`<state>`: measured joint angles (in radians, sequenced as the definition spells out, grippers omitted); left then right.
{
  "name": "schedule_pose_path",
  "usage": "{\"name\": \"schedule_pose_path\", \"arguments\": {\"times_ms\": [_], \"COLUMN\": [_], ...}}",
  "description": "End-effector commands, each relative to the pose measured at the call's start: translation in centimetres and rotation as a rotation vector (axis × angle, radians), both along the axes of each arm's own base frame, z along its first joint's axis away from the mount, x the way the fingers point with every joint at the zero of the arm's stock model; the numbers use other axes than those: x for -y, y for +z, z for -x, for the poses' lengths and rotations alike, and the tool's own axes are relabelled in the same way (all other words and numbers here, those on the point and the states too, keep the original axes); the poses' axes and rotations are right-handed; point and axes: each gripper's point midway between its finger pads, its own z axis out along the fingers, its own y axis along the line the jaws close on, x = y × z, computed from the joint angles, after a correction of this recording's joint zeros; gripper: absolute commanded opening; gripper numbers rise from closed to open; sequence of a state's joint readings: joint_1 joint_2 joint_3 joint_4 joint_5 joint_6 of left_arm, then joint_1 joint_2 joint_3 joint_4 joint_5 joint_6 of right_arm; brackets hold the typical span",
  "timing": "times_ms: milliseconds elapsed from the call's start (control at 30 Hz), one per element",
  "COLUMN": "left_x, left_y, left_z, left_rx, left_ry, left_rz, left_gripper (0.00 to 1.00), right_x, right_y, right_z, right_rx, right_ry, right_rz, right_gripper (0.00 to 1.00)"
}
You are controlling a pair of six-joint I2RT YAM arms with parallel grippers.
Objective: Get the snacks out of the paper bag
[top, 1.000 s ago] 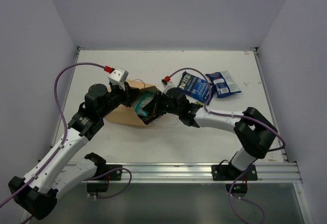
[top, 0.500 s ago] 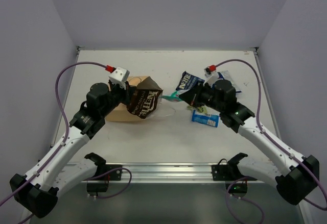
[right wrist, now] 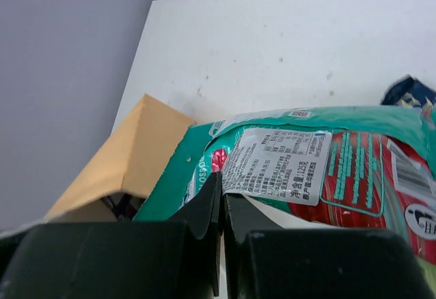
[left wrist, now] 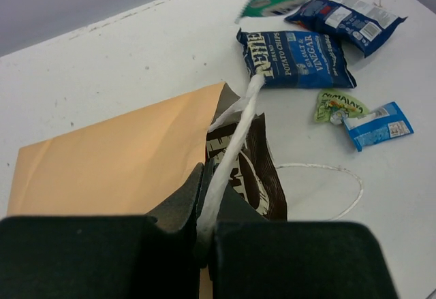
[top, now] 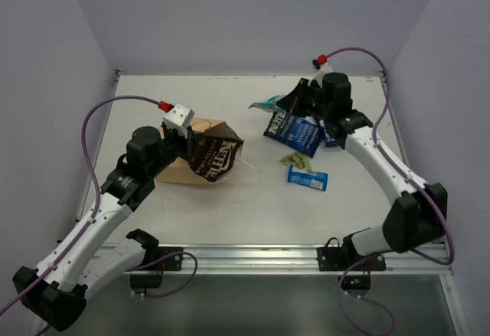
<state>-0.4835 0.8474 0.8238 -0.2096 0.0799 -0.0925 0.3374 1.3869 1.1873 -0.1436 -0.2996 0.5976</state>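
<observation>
While the left gripper (left wrist: 206, 231) has its fingers closed hard on the white handle (left wrist: 235, 142) of the paper bag (left wrist: 116, 156), the bag lies flat on its side at the left middle of the table (top: 253, 213), with its mouth turned toward the right arm. I'd say that grip is there to pin the bag down and hold the mouth up, so packets can be drawn out without dragging the bag along. A brown chip bag (top: 215, 158) sticks partway out of the mouth, which makes it the obvious one to take next. The right gripper (top: 287, 105) is clamped on one edge of the teal packet (top: 266, 106), holding it in the air over the far side of the table, just beyond the dark blue chip bag (top: 293, 132). My guess is that it's bound for the group of snacks already out on the right. In that group a blue-white packet (left wrist: 344, 20) lies just beside the dark blue one, with a small green sachet (top: 295, 160) and a small blue bar (top: 308, 177) nearer the arms. The tabletop is plain matte white and faintly scuffed, with a metal rail (top: 260, 258) along its near edge, and pale lilac walls (top: 253, 14) close it in on three sides
</observation>
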Motion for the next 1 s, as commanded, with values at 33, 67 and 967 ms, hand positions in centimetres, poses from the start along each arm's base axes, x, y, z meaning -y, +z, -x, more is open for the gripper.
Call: {"name": "schedule_pose_path", "arguments": {"times_ms": [33, 67, 967], "left_x": [0.2, 0.2, 1.8], "left_y": [0.6, 0.6, 1.2], "left_z": [0.9, 0.9, 0.5], "left_rx": [0.017, 0.012, -0.026], "left_ry": [-0.05, -0.053, -0.078], "left_rz": [-0.004, -0.001, 0.094], "left_gripper": [0.0, 0.0, 0.0], "right_x": [-4.2, -5.2, -10.6], "right_y": [4.4, 4.1, -7.2], "right_z": [-5.7, -5.9, 10.2], "right_rx": [0.191, 0.194, -0.146], "right_ry": [0.12, 0.168, 0.188], "right_rz": [-0.12, -0.153, -0.092], "right_gripper": [0.0, 0.0, 0.74]}}
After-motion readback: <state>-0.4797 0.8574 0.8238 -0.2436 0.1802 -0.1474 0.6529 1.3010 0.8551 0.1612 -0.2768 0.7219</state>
